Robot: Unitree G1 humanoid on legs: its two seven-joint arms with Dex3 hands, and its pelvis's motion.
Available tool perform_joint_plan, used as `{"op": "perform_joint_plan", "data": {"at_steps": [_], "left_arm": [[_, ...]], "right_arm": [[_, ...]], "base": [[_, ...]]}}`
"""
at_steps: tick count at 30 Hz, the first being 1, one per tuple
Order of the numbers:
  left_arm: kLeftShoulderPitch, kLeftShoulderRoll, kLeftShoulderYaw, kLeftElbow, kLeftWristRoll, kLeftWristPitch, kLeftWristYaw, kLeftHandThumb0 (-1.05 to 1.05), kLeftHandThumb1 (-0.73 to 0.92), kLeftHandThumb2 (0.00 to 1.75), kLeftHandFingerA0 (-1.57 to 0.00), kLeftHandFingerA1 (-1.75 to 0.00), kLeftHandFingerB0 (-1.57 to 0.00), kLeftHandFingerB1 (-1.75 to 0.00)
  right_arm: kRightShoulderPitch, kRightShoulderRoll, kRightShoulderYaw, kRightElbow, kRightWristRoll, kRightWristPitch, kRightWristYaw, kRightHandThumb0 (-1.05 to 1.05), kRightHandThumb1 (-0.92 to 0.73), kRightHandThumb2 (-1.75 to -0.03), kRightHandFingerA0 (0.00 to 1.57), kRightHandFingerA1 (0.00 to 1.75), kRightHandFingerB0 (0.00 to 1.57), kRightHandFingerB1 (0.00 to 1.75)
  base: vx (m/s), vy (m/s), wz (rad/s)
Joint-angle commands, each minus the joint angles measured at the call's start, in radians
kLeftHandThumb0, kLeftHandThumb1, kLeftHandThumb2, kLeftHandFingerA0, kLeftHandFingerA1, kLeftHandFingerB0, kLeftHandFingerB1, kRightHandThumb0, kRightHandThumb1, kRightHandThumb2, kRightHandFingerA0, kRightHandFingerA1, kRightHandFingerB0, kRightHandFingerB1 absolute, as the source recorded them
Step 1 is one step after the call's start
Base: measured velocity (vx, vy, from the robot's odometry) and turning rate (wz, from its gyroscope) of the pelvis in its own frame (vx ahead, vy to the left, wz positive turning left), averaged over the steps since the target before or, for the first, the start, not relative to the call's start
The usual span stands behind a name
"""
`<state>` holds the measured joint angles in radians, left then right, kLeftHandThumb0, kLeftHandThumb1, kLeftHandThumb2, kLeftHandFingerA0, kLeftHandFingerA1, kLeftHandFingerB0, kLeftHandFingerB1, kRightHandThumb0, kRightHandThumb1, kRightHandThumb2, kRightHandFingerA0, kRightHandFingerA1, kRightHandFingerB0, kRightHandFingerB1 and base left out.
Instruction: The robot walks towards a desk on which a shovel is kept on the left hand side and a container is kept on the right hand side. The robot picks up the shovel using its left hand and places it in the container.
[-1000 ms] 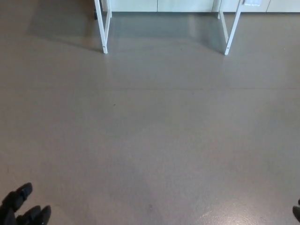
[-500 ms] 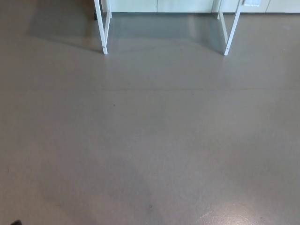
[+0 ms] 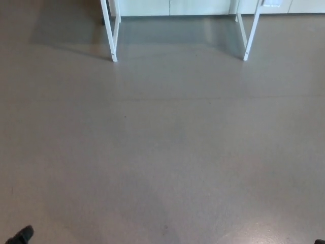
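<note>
Closest to the camera, just a black tip of the left hand (image 3: 21, 236) pokes up at the bottom-left edge, mostly cropped, so honestly can't tell how its fingers are set. A tiny dark sliver sits at the bottom-right corner, too small to identify. Then it's plain grey floor (image 3: 167, 152) all the way out. Far end: two white desk legs (image 3: 112, 35), tops cut off. Desktop, shovel and container are out of frame.

My single head camera looks steeply down and ahead over bare grey floor (image 3: 167, 152), from well back, toward the white desk legs (image 3: 112, 35) at the top edge.
</note>
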<state>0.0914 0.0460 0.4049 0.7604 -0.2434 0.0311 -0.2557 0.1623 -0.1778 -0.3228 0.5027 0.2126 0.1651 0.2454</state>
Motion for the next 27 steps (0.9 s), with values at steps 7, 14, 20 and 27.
{"op": "perform_joint_plan", "data": {"at_steps": [7,14,20,27], "left_arm": [[-0.12,0.085,0.054,0.364,0.045,-0.211,0.238,-0.07,0.54,0.99,-0.18,-0.56,-0.06,-0.48],[-0.115,0.124,-0.007,0.397,0.091,-0.266,0.241,-0.04,0.77,0.62,-0.26,-0.39,-0.17,-0.29],[-0.138,0.14,-0.029,0.404,0.087,-0.275,0.242,-0.07,0.73,0.62,-0.27,-0.41,-0.16,-0.29],[-0.145,0.14,-0.046,0.411,0.085,-0.286,0.236,-0.05,0.5,0.96,-0.18,-0.54,-0.07,-0.47]], "right_arm": [[-0.146,-0.04,-0.055,0.384,-0.034,-0.218,-0.131,0.01,-0.58,-0.55,0.55,0.73,0.28,0.49],[-0.117,-0.107,-0.032,0.417,-0.089,-0.263,-0.174,-0.1,-0.35,-0.84,0.4,0.66,0.24,0.56],[-0.135,-0.127,0.025,0.499,-0.157,-0.35,-0.262,-0.22,-0.48,-0.54,0.5,0.5,0.36,0.41],[-0.16,-0.133,0.058,0.545,-0.169,-0.383,-0.274,-0.19,-0.49,-0.54,0.54,0.52,0.37,0.42]], "base": [[0.03,0.153,-0.11],[0.12,0.349,-0.05],[0.15,0.043,0.06],[0.16,-0.185,0.08]]}}
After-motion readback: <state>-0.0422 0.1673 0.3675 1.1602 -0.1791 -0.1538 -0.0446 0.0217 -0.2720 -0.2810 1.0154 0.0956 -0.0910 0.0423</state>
